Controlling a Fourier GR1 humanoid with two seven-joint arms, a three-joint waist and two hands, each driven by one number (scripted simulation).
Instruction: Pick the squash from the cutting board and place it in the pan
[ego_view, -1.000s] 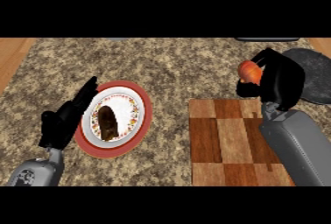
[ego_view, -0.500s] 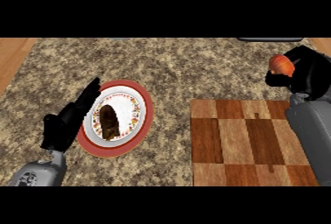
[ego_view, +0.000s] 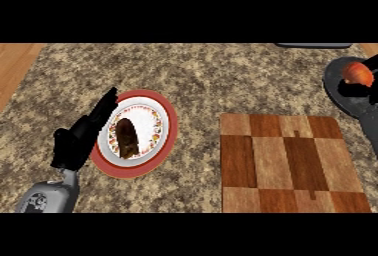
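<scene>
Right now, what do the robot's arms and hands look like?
Only the left arm shows clearly: a smooth grey forearm with small dark marks near the wrist, ending in a black left hand with blocky black fingers. No cables or sleeves show. The right hand is partly cut off at the right edge.

Speckled granite counter (ego_view: 221, 80), wooden cutting board (ego_view: 284, 165) at right, red-rimmed plate (ego_view: 166, 125) at left, dark pan (ego_view: 343, 95) at right edge

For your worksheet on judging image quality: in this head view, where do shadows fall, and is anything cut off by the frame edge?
Head view: lighting is soft and even, with no glare on the counter; the black right hand holds the squash over the pan, which the right edge crops; the left robot hand partly hides the plate.
</scene>
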